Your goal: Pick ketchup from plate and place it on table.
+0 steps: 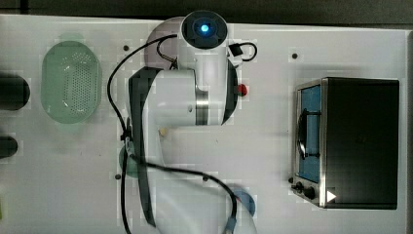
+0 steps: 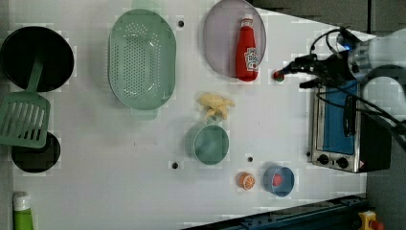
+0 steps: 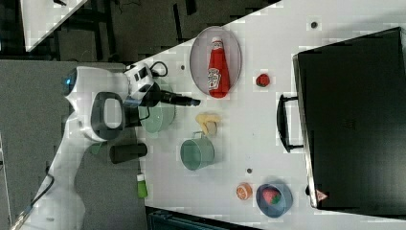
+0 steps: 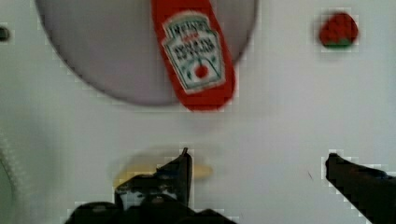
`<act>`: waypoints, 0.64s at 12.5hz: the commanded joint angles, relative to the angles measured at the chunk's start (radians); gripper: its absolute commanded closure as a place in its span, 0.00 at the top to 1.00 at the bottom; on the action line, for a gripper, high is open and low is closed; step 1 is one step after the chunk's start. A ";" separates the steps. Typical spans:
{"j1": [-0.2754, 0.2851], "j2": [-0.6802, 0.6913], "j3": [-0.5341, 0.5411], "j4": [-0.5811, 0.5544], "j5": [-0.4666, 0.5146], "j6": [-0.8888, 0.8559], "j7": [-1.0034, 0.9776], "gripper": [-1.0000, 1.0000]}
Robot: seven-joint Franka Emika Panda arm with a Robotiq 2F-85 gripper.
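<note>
The ketchup (image 2: 247, 48), a red bottle with a white cap and label, lies flat on the mauve-grey plate (image 2: 220, 43), its base reaching past the rim. The right view has the ketchup (image 3: 218, 67) on the plate (image 3: 200, 57) too. My gripper (image 2: 283, 73) hovers over the white table (image 2: 119, 158), beside the plate and apart from the bottle. In the wrist view the gripper (image 4: 257, 163) is open with nothing between its fingers (image 4: 180, 170), and the ketchup (image 4: 198, 56) lies well below the tips on the plate (image 4: 107, 60).
A small red strawberry (image 2: 277, 75) sits on the table well below my fingertips. A yellow food piece (image 2: 215, 103) and a teal cup (image 2: 208, 143) lie below the plate in the left view. A green basket (image 2: 142, 60) and a toaster oven (image 2: 342, 129) flank it.
</note>
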 commanded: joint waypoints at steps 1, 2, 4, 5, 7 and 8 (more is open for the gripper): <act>0.006 0.035 0.007 0.018 -0.026 0.069 -0.164 1.00; 0.006 0.059 0.007 0.018 -0.039 0.103 -0.180 1.00; 0.007 0.107 0.007 0.018 -0.068 0.180 -0.186 1.00; 0.009 0.129 0.006 0.018 -0.084 0.225 -0.186 1.00; 0.011 0.174 0.006 0.018 -0.105 0.315 -0.190 1.00; 0.013 0.197 0.007 0.018 -0.107 0.347 -0.204 1.00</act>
